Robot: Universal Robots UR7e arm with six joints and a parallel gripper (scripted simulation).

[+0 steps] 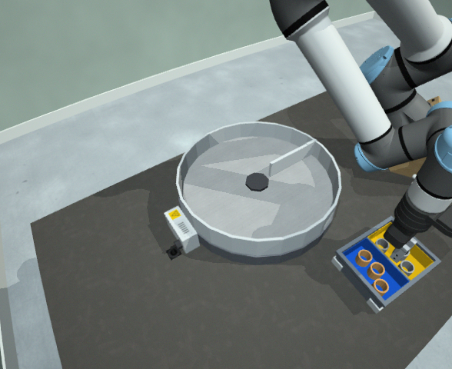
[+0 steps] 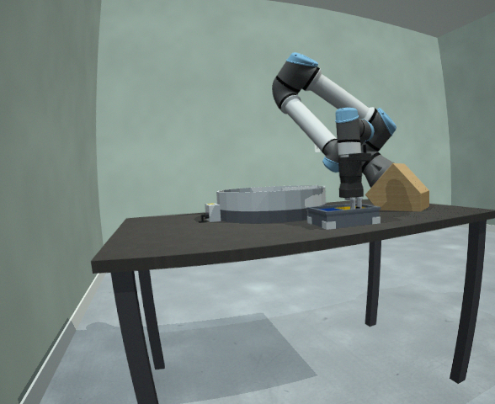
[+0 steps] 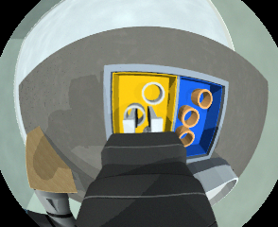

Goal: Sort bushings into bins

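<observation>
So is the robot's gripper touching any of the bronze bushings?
Apart. The wrist view shows the gripper over the yellow bin, while the three bronze bushings sit across the divider in the blue bin.

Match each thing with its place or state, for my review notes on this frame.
Things:
1. bronze bushings
2. pincer
3. turntable
4. wooden block

Places or states:
A. over the yellow bin, fingers parted
B. no bushing visible on it
C. at the arm's foot
D. in the blue bin

Pairs: 1-D, 2-A, 3-B, 4-C
</observation>
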